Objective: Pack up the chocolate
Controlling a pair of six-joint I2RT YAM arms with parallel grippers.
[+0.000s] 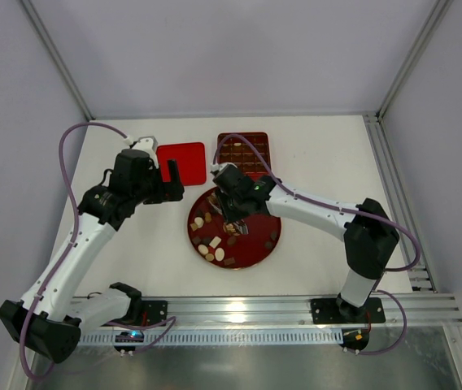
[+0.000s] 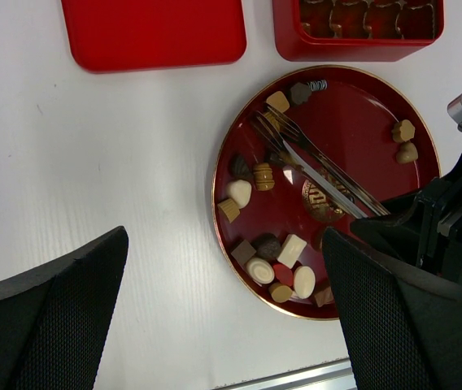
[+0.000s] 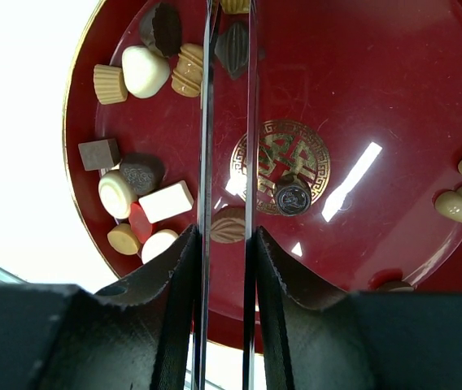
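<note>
The white table (image 1: 320,162) carries the whole job. The step in hand looks like a pick from the round red plate (image 1: 260,237), lower centre of the top view. At upper centre stands the red box (image 1: 243,148) with its gridded insert, which I judge to be where the pieces go. The flat red lid (image 1: 180,161) lies just to its left. Whether any cell is filled I cannot tell.

The right gripper (image 3: 224,237) is drawn narrow and clamps a pair of metal tongs (image 3: 207,130). Their two blades run from the bottom of the right wrist frame up and off its top edge. The left gripper (image 2: 224,260) hangs wide with nothing between its fingers, near the plate's upper left in the top view.

The chocolate pieces (image 2: 292,250) lie loose on the plate, most of them bunched along its left half in the left wrist view. Two tan ones sit apart at the right rim. A dark oval piece (image 3: 233,47) shows between the blades near the top of the right wrist frame. Its long axis runs up and down that frame, in line with the blades, with its pointed ends toward top and bottom. A brown oval (image 3: 229,226) lower down lies crosswise to them.

The blade tips are out of that frame, so I cannot tell which piece is the target. If it is the dark oval, the next move calls for a gentle pinch across its short width and a level lift. The carry then goes toward the top of the frame, to the box.
</note>
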